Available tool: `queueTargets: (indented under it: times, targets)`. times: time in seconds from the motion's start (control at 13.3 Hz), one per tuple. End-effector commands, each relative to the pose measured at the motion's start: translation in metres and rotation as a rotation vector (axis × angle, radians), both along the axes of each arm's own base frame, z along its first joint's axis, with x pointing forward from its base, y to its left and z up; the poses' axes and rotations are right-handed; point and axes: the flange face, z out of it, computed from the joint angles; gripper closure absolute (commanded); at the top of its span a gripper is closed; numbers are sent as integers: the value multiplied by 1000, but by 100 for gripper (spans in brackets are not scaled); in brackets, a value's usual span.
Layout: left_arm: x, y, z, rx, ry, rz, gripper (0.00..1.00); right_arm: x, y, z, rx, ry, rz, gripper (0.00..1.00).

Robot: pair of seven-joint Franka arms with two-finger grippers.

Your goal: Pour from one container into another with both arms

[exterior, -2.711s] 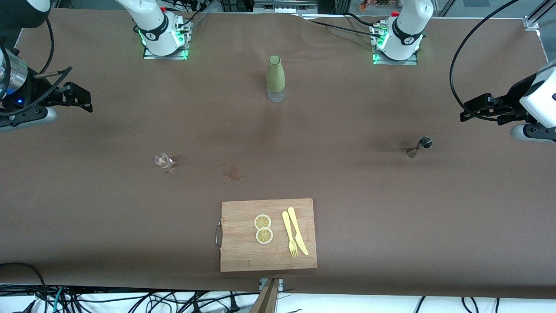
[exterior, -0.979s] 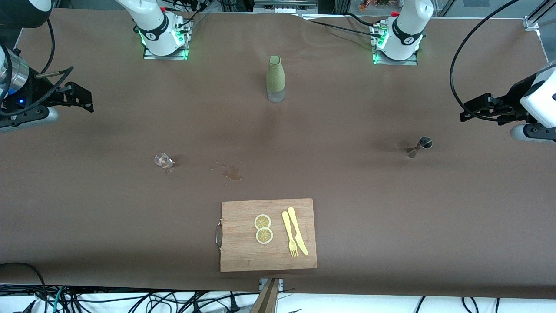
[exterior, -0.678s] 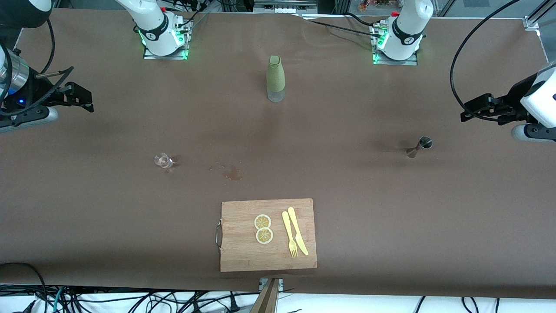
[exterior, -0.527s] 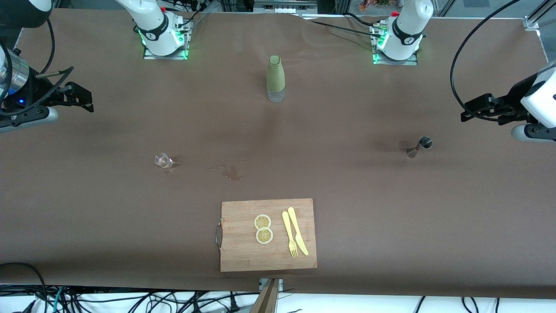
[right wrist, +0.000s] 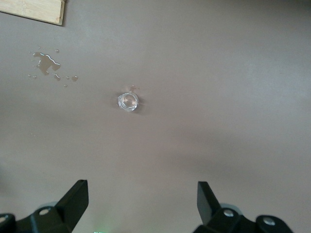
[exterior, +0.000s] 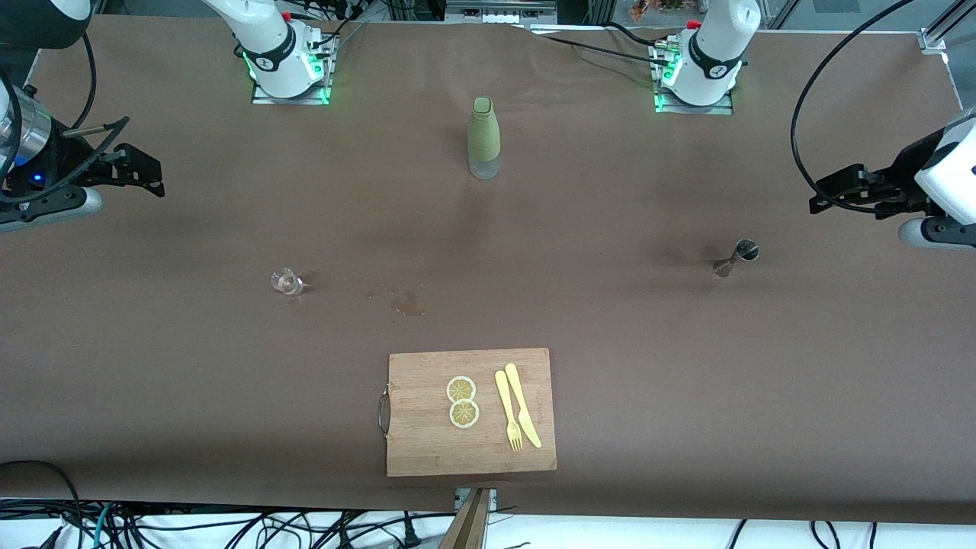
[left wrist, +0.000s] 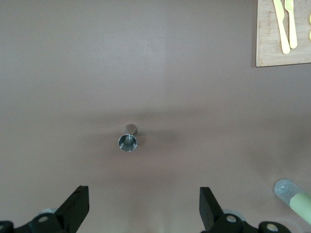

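Observation:
A tiny steel jigger [exterior: 736, 256] stands upright on the brown table toward the left arm's end; the left wrist view looks down into its mouth [left wrist: 128, 141]. A small clear glass cup [exterior: 286, 282] stands toward the right arm's end, also seen in the right wrist view [right wrist: 128, 102]. My left gripper [exterior: 817, 200] hangs open high over the table's end, wide of the jigger [left wrist: 144, 206]. My right gripper [exterior: 155, 181] is open too, up over the other end, apart from the cup [right wrist: 142, 201]. Neither holds anything.
A green-sleeved bottle [exterior: 484, 137] stands mid-table near the bases. A wooden cutting board [exterior: 427, 450] with two lemon slices [exterior: 462, 401], a yellow fork and knife [exterior: 518, 415] lies near the front edge. A small spill [exterior: 408, 303] wets the cloth beside the cup.

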Motion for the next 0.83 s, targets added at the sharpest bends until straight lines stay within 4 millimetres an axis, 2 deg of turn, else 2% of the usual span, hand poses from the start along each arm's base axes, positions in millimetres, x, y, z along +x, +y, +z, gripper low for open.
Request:
queueTargets:
  times: [0.0,0.75]
  targets:
    - [4,2,5,36,-13,2,0,0,3,5,13,2,-3,1]
    - [4,5,4,34,-13,-27,0,0,3,5,13,2,-3,1]
